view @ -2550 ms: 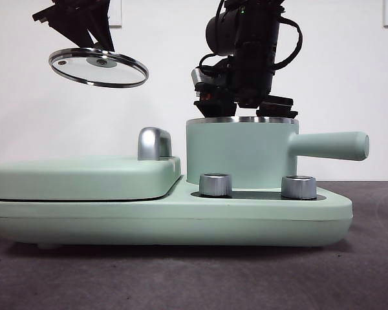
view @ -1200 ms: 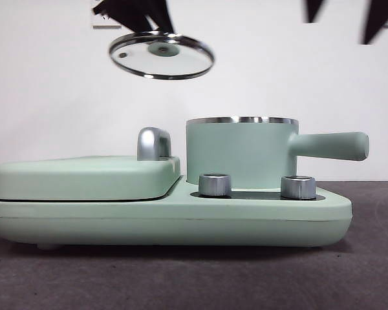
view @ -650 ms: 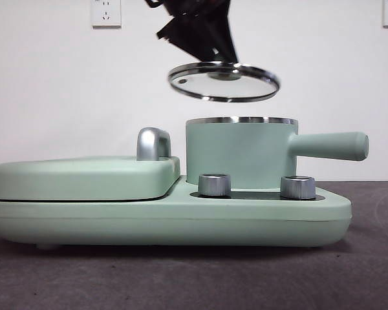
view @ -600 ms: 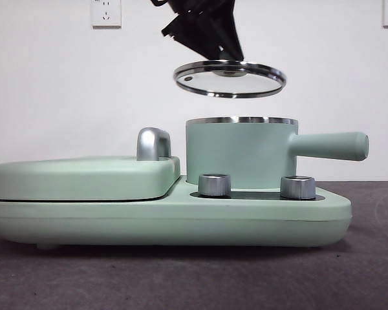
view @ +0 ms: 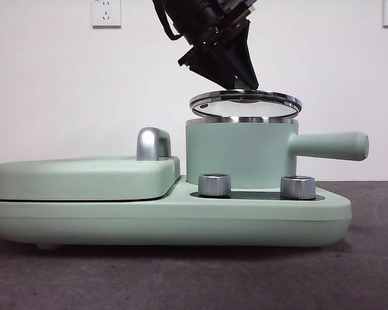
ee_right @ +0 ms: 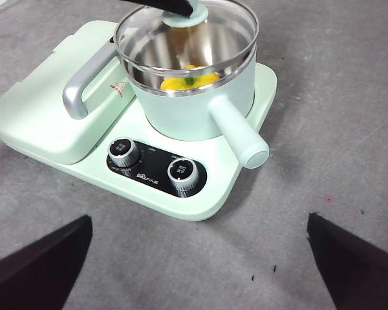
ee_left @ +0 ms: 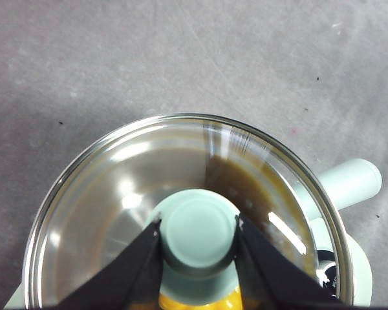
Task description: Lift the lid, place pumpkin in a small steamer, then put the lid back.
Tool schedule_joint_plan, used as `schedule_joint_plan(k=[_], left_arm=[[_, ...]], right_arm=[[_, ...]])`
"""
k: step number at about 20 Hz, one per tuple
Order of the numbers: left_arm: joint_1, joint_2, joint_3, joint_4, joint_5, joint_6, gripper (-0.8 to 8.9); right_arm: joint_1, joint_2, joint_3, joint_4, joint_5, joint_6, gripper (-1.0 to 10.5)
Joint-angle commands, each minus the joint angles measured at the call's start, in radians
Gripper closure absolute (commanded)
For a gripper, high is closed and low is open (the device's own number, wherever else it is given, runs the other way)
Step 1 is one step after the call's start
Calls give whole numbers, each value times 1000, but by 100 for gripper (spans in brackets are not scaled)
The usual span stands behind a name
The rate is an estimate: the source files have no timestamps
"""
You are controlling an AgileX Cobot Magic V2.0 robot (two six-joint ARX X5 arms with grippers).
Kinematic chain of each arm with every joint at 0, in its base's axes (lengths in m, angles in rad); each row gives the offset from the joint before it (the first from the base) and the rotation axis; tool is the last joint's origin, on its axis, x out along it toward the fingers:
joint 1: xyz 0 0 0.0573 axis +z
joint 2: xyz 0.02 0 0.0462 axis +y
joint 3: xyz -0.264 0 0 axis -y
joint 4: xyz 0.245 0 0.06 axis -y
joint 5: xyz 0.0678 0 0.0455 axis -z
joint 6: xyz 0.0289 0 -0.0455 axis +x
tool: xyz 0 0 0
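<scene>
The lid (view: 246,105), a glass disc with a steel rim, hovers slightly tilted just above the rim of the small steamer (view: 239,154). My left gripper (view: 241,82) comes down from above and is shut on the lid's mint-green knob (ee_left: 199,234). Through the glass (ee_left: 116,213) a bit of the yellow pumpkin (ee_left: 200,302) shows. In the right wrist view the pumpkin (ee_right: 189,81) lies inside the steamer (ee_right: 194,113), under the lid (ee_right: 229,19). My right gripper (ee_right: 197,218) is open, held back high in front of the appliance.
The steamer's long handle (view: 330,145) sticks out to the right. Left of the pot lies the flat griddle cover (view: 84,177) with its chrome handle (view: 153,143). Two steel dials (view: 215,185) (view: 297,187) sit on the base (view: 168,223).
The lid travelled with my left gripper from the upper left to the right and down, ending just over the pot. The right arm rose out of the pot and left the front view.
</scene>
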Motion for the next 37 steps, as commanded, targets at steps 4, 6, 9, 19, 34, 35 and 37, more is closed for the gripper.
schedule_joint_plan(k=[4, 6, 9, 19, 34, 35, 37], left_arm=[[12, 7, 28, 41, 14, 15, 795], [12, 7, 26, 42, 26, 18, 796], [12, 7, 24, 44, 37, 18, 795], [0, 7, 11, 30, 58, 17, 795], [0, 7, -75, 95, -55, 35, 795], [-1, 7, -75, 95, -64, 39, 795], [-9, 7, -75, 93, -113, 41, 796]], right_arm=[[8, 2, 8, 11, 4, 18, 389], [8, 2, 8, 11, 5, 18, 388], [8, 2, 8, 11, 5, 18, 389], [8, 2, 8, 11, 9, 18, 388], [8, 2, 8, 4, 12, 18, 388], [8, 2, 8, 5, 14, 18, 388], [8, 2, 8, 5, 25, 18, 389]])
